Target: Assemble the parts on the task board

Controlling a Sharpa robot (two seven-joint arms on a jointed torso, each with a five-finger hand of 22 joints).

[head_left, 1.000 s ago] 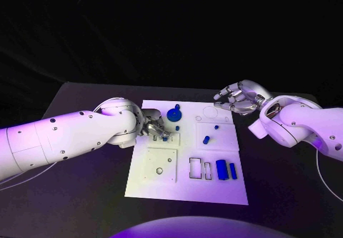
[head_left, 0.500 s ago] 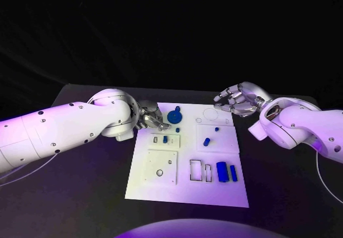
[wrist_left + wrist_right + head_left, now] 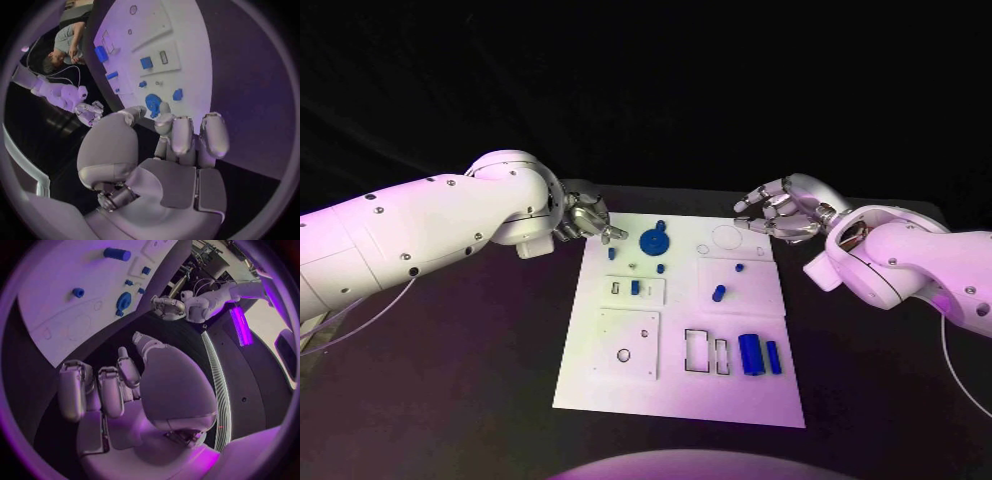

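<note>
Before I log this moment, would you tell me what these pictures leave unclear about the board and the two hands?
- Left hand, head view: its fingertips overlap the task board at a far corner; they hover above it without touching.
- Right hand, head view: fingers curl inward, hiding the palm; the right wrist view shows nothing in it.
- Small blue parts near the round blue part: too small to tell whether seated or loose.

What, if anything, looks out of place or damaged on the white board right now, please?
Nothing stands out. The white board lies flat and whole, its blue pieces sit tidily on it, and both the left hand and right hand hover off its far corners, holding nothing.
</note>
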